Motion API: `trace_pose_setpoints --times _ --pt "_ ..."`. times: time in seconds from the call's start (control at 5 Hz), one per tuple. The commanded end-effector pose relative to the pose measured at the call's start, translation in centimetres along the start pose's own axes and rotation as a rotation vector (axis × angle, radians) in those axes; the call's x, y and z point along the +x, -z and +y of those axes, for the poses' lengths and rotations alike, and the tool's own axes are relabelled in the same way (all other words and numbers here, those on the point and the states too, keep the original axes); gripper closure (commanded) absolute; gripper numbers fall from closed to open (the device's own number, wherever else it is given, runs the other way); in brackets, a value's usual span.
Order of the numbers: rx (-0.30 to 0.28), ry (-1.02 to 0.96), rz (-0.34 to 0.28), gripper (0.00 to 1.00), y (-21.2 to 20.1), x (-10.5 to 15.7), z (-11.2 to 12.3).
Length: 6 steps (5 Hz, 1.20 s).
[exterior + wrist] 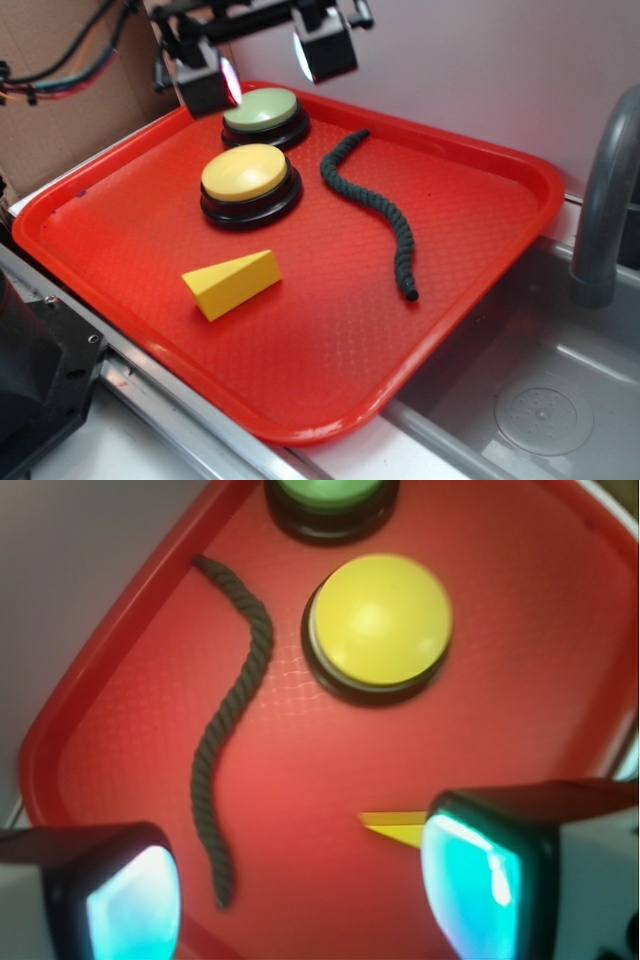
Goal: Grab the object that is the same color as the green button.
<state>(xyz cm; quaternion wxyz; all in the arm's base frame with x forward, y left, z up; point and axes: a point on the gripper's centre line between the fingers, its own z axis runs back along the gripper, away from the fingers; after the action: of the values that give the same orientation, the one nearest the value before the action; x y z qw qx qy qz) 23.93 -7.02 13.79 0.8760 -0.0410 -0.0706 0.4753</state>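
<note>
On the red tray (470,270), taken as the landmark, four loose things lie: one yellow wedge block (232,283), one yellow button (248,183), one green button (264,115) and one dark green rope piece (378,205). Nearest the camera in the exterior view is the wedge, lying toward the tray's near rim. Beyond it, about mid-tray, stands the yellow button on its black base, and further back, close to the tray's far rim, the green button on a like base. The two buttons stand just beside each other. The rope runs in a wavy line on the tray's sink-side half, apart from both buttons, one end near the far rim beside the green button, the other end pointing to the near side. It lies flat and nothing holds it.

The gripper (262,62) hangs high above the tray, between the rope and the wedge, its two fingers spread with a gap between them, pinching nothing. Its upper parts are cut off by the frame.

In the wrist view the green button (328,494) is cut by the top edge, and the wedge (394,828) shows only as a thin sliver behind one finger (487,880). The rope (232,720) is seen whole there.

Past the tray's side are a grey sink (540,400) and part of a faucet (605,200).
</note>
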Motion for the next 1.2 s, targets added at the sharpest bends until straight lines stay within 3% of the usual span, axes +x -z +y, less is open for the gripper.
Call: trace_pose_setpoints --times 0.0,0.4,0.6,0.8,1.0 --pt "0.064 -0.12 -0.044 0.0 5.8 2.0 -3.5" --pt "0.079 -0.168 -0.041 0.0 9.6 1.7 -3.8" --pt "0.079 -0.178 0.004 0.0 10.9 1.6 -3.3" --pt "0.079 -0.183 0.011 0.0 11.7 2.2 -3.2" --pt "0.019 -0.133 0.053 0.94 11.3 2.7 -3.3"
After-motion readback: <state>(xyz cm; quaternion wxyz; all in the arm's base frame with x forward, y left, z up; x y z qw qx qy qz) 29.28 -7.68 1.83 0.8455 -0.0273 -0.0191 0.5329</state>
